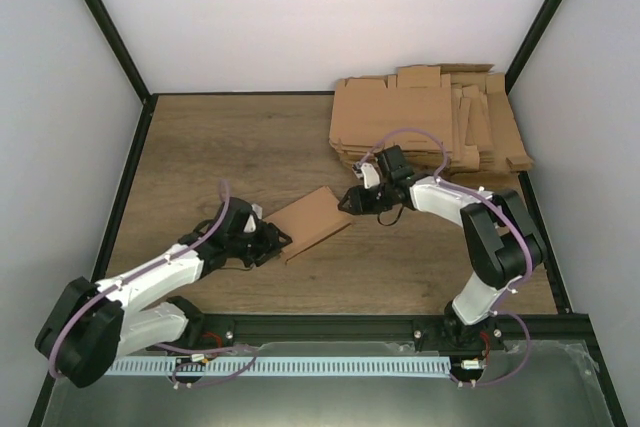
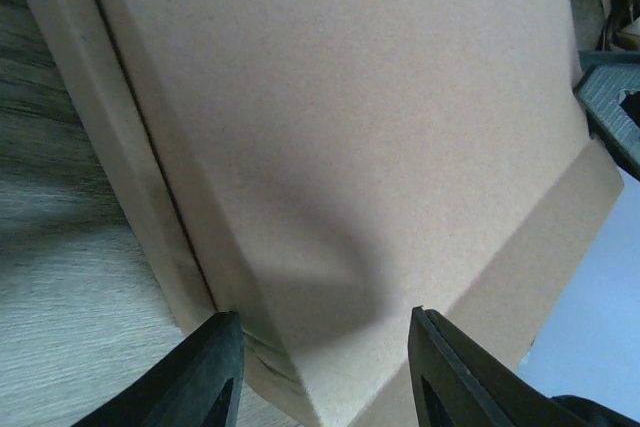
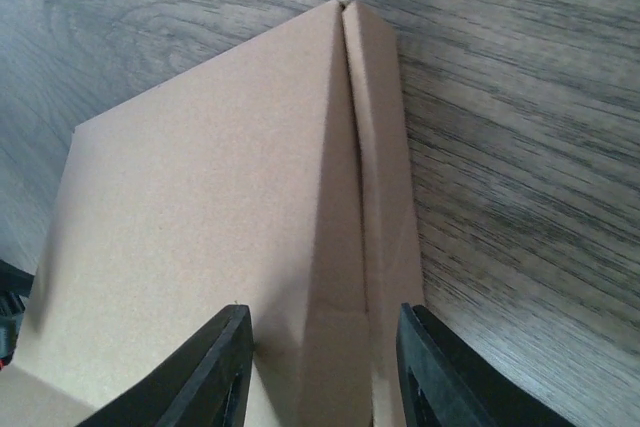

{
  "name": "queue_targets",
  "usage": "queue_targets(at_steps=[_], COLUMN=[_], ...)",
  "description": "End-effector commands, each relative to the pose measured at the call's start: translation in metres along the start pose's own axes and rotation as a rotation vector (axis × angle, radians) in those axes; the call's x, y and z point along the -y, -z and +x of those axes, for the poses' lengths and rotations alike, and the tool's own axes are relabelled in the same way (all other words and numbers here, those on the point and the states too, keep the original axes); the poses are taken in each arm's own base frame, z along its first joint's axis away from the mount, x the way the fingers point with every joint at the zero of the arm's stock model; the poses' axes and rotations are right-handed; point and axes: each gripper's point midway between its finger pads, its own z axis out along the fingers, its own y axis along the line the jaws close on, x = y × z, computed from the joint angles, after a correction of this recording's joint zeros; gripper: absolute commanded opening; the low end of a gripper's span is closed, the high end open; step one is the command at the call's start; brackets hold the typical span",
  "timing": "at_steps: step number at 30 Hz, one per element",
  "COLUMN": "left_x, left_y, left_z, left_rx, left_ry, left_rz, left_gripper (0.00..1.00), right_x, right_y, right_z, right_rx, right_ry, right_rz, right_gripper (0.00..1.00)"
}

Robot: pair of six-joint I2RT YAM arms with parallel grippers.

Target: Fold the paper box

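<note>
The paper box [image 1: 312,221] is a shallow brown cardboard box lying flat on the wooden table, mid-left. My left gripper [image 1: 279,241] is at its near-left end. In the left wrist view the fingers [image 2: 218,372] stand apart astride a corner of the box [image 2: 330,127], the left one against the side wall. My right gripper [image 1: 351,201] is at the box's far-right end. In the right wrist view its jaws [image 3: 325,372] stand apart astride the folded side wall of the box [image 3: 200,237], with a gap beside the left finger. I cannot tell if either clamps the cardboard.
A pile of flat brown cardboard blanks [image 1: 430,117] lies at the back right, just behind the right arm. Black frame posts [image 1: 130,177] border the table on both sides, and a metal rail [image 1: 330,327] runs along the near edge.
</note>
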Motion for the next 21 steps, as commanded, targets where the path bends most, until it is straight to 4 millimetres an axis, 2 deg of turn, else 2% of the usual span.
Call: queue_targets(at_steps=[1,10,17,21], left_x=[0.004,0.003,-0.004,-0.014], left_y=[-0.009,-0.016,-0.018,-0.022], left_z=[0.002,-0.001,-0.007,-0.008], left_rx=[-0.033,-0.041,-0.068,-0.085], left_ry=[-0.007,-0.035,-0.119,-0.110], left_rz=[0.038,0.030,-0.026,-0.051], left_gripper=[0.47,0.37,0.33,0.29], right_x=[-0.011,-0.021,-0.011,-0.005], right_y=[-0.003,-0.004,0.001,-0.003], right_z=[0.003,0.027,0.046,0.054], right_rx=[-0.009,-0.047,-0.064,-0.074], right_ry=[0.016,0.001,-0.010,-0.027], right_rz=[-0.034,-0.078,-0.032,-0.021], right_gripper=[0.41,0.34,0.31,0.29])
